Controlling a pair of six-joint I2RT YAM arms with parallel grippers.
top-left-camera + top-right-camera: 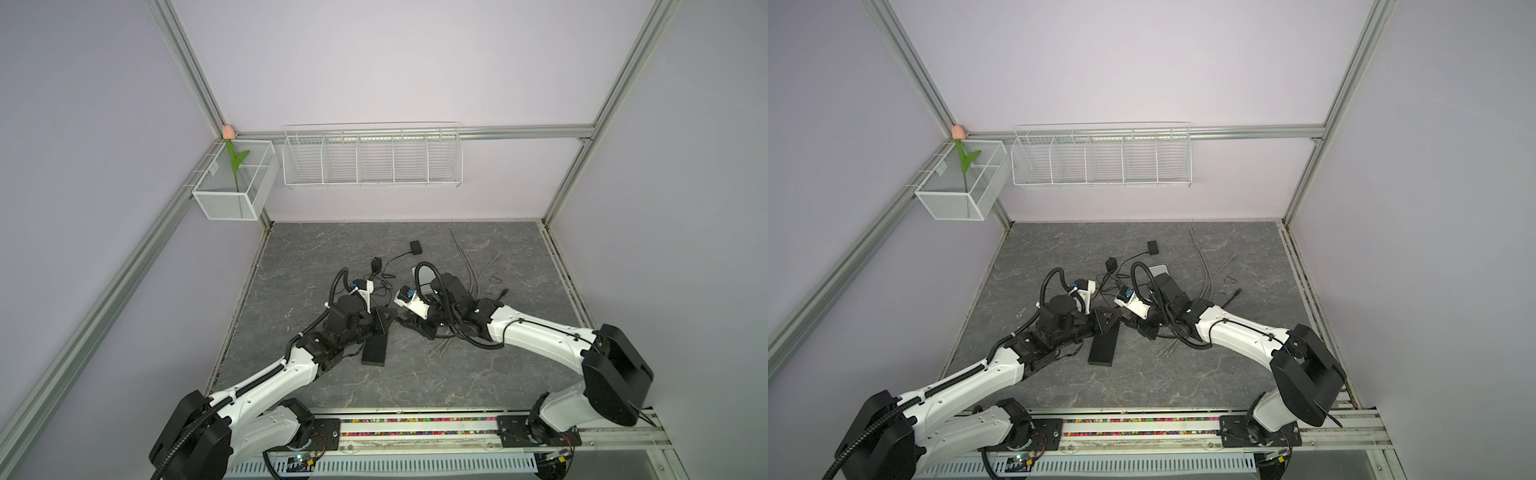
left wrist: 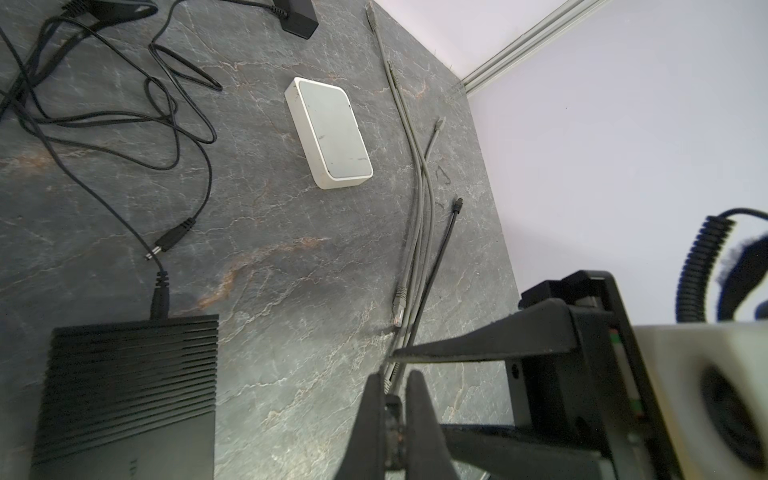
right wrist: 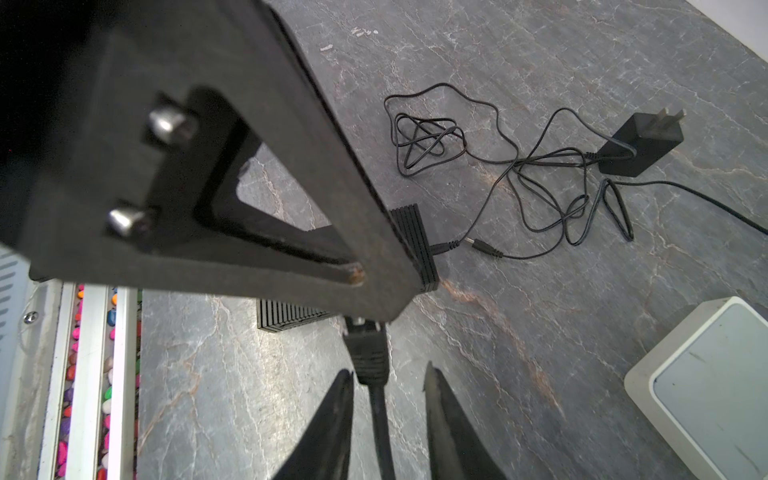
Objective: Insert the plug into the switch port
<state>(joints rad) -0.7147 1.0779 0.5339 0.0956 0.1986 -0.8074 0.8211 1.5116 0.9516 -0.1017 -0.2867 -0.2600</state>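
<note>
Matt stone-look tabletop [image 2: 291, 257], ribbed black plastic switch [image 2: 124, 382], smooth white plastic box [image 2: 332, 137], black plastic plug [image 3: 368, 353]

The left gripper [image 2: 395, 377] was pinched tight on the plug [image 2: 392, 419] of a black cable [image 2: 436, 266]. The switch [image 2: 124, 374] lay flat nearby, a power lead [image 2: 160, 291] in its end. A white box [image 2: 328, 133] and grey cables [image 2: 415, 166] lay farther off on the table [image 2: 270, 270].
</note>
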